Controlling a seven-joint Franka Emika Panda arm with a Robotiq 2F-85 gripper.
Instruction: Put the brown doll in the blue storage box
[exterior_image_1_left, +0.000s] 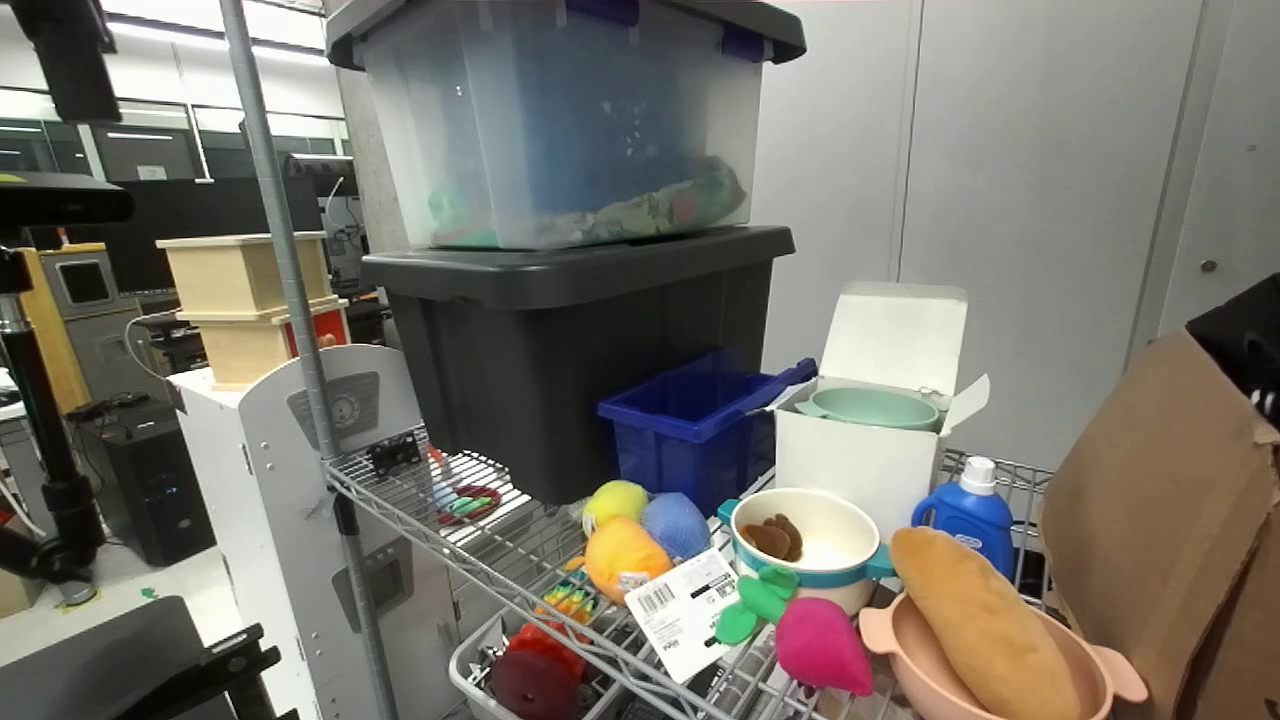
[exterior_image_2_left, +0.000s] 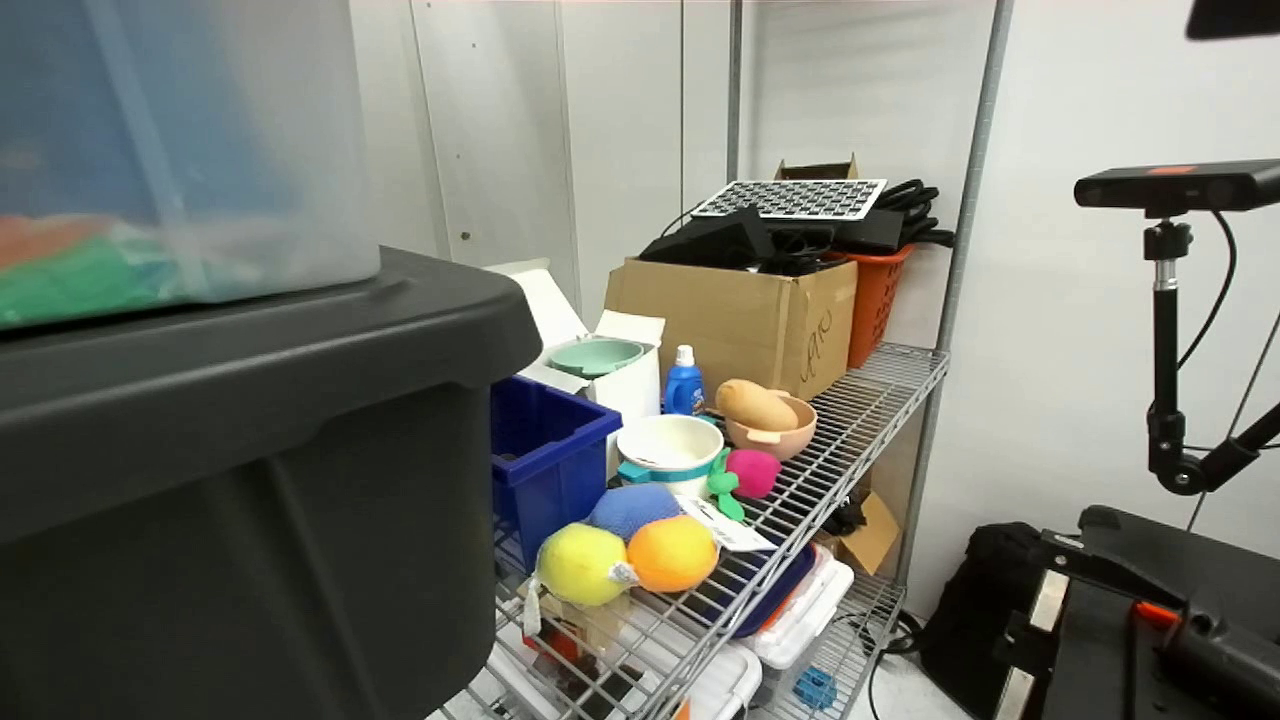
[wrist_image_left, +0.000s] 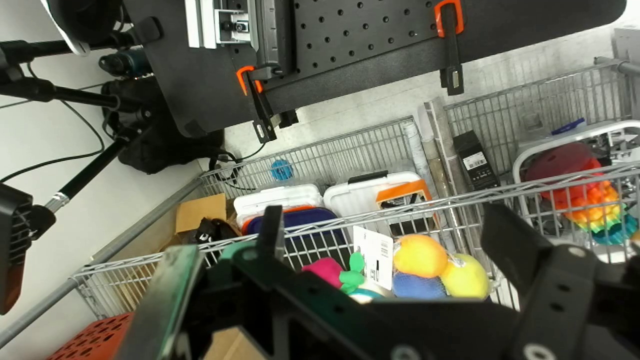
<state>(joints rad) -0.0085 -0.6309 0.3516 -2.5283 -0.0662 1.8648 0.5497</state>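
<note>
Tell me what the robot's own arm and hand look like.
In the wrist view, the hand is black and angular, with two blocky fingers and round, paler bolt heads. The arm itself cannot be made out.

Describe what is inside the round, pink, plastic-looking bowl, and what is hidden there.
The tan-brown, elongated plush bread loaf lies partly inside the round pink bowl, one end jutting past the rim. The bowl floor beneath the loaf is covered; anything there cannot be seen.
</note>
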